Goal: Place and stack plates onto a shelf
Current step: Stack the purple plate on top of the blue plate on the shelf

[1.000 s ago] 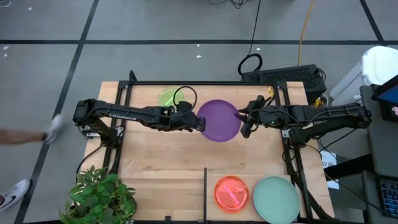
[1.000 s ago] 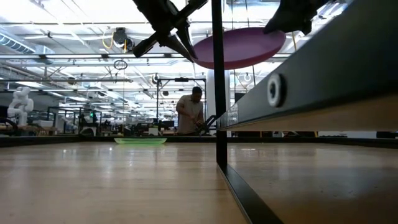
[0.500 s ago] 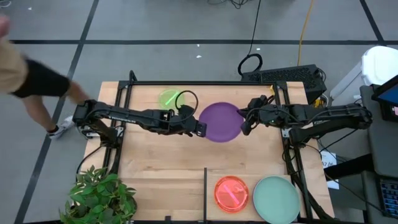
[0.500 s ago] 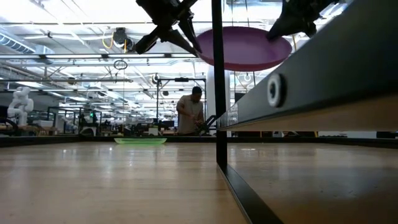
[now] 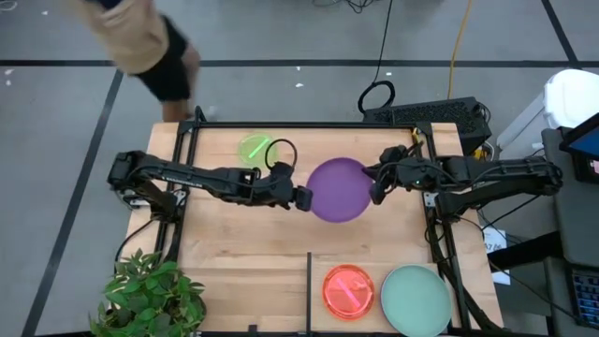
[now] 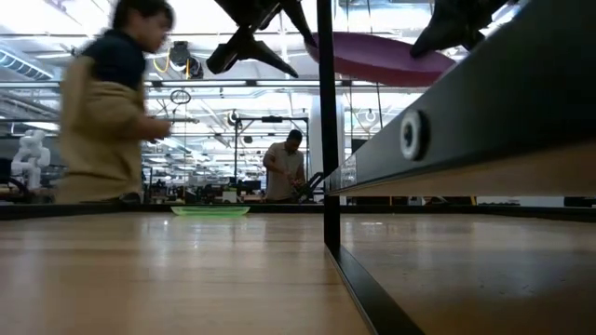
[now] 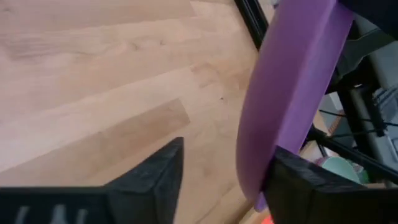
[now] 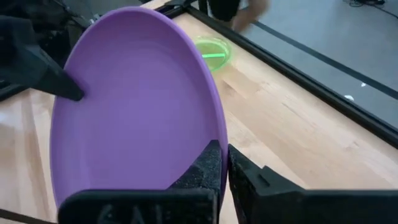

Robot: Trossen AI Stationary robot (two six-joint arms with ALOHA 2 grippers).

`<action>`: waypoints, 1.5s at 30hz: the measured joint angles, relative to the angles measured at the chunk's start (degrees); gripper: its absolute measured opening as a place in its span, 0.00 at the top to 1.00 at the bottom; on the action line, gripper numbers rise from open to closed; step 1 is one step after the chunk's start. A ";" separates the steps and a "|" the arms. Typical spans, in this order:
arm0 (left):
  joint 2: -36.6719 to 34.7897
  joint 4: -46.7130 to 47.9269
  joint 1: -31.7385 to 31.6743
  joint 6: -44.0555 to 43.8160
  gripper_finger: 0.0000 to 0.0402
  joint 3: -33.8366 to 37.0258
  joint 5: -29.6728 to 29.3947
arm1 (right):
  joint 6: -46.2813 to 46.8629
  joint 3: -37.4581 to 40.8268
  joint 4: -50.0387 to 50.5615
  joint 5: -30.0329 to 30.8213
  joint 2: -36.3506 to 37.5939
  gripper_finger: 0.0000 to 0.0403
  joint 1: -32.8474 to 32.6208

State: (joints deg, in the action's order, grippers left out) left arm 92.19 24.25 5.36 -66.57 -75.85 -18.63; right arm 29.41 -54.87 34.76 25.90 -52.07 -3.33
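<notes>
A purple plate [image 5: 339,189] hangs in the air above the middle of the table, between both arms. My right gripper [image 5: 375,192] is shut on its right rim. My left gripper [image 5: 301,197] is open at the plate's left rim [image 7: 273,93]. One finger [image 7: 298,180] stands beside that rim and the other finger [image 7: 158,174] well apart from it; whether the near one touches, I cannot tell. A small green plate [image 5: 255,147] lies flat near the far edge. A red-pink plate [image 5: 348,290] and a pale teal plate [image 5: 415,300] lie on the shelf [image 5: 412,257]. My right gripper pinches the purple plate's right rim [image 8: 219,140] between its two fingers, one on the upper face and one beneath. It comes slanting down from the table's right. The plate is lifted clear of the table [image 6: 377,56] and tilts a little.
A thin black divider bar [image 5: 309,290] bounds the shelf on its left. A potted plant [image 5: 150,295] stands at the near left corner. A person [image 5: 140,37] walks past the table's far side. Bare wood [image 5: 243,253] lies under the left arm.
My right gripper has carried the purple plate a little toward the table's right and near edge. My left gripper has drifted toward the near edge, and the plate's left rim has drawn away from it. A person has walked in along the far side.
</notes>
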 joint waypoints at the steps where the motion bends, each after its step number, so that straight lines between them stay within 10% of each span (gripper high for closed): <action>1: -0.29 -0.11 -0.02 0.03 0.50 0.00 0.73 | 0.05 0.00 -0.06 -0.34 0.34 1.00 0.00; 20: -10.28 5.45 -0.89 7.45 0.43 0.00 6.65 | 1.05 -0.66 4.98 -12.42 3.78 1.00 -0.17; 45: -10.28 7.37 -0.74 9.39 0.43 0.00 8.09 | -2.11 -16.04 38.25 -35.60 -2.36 1.00 -7.54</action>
State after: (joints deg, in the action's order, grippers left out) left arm 81.91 31.62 4.62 -57.18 -75.85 -10.55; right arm 27.29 -70.91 73.01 -9.71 -54.43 -10.87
